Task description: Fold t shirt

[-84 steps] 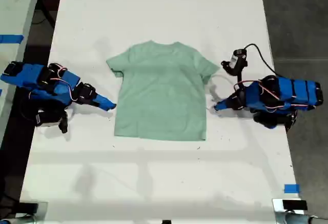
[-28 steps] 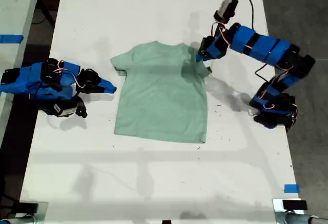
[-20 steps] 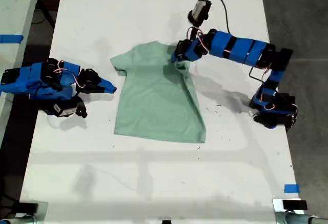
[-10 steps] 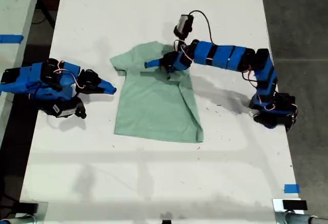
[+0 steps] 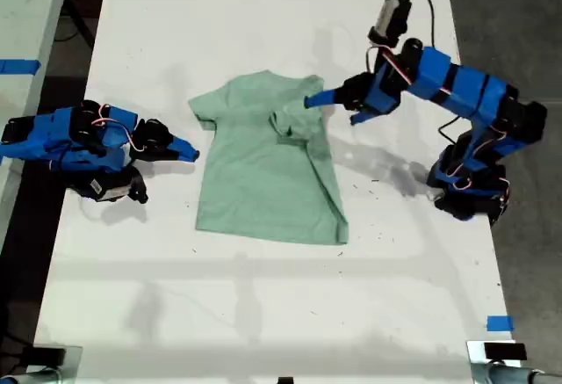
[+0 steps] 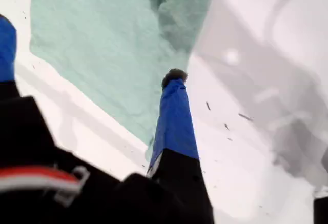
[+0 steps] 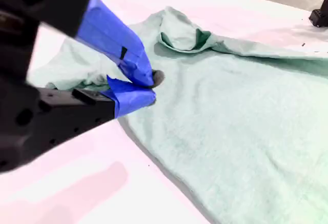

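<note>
**Limp Shirt, One Sleeve Folded In**

Nearest in the second wrist view, my second end effector is closed and empty beside the t shirt, which lies flat on the desk. The cloth looks light and limp, so pinch a hem or sleeve edge. The exterior view shows my first end effector with jaws apart above the in-folded sleeve.

first pincer raised, gaping, second pincer closed, low
</note>
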Controlling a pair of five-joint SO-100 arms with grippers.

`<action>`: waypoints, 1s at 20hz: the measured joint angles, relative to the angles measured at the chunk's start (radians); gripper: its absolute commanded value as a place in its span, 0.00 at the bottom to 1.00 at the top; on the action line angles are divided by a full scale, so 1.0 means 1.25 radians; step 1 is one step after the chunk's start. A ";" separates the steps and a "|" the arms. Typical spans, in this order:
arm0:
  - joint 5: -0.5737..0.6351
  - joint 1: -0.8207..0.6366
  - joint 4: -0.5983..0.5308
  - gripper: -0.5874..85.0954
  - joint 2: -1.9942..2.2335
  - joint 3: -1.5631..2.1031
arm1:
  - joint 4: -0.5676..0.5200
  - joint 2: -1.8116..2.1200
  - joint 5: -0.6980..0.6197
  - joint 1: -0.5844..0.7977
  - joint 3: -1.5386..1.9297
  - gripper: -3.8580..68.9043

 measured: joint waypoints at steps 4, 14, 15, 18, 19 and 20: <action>0.000 0.000 0.000 0.01 0.000 0.000 | -0.070 0.488 0.086 -0.029 0.512 0.38; 0.000 -0.016 0.000 0.01 0.000 0.000 | -0.194 1.183 0.027 -0.126 1.199 0.09; 0.000 -0.023 0.000 0.01 0.000 0.000 | -0.194 1.192 0.004 -0.126 1.199 0.07; -0.001 -0.091 0.000 0.01 0.000 0.000 | -0.196 1.195 -0.061 -0.129 1.199 0.04; -0.009 -0.109 0.000 0.01 0.000 0.000 | -0.196 1.195 -0.070 -0.130 1.199 0.04; -0.032 -0.113 0.000 0.01 0.000 0.000 | -0.196 1.195 -0.071 -0.130 1.199 0.04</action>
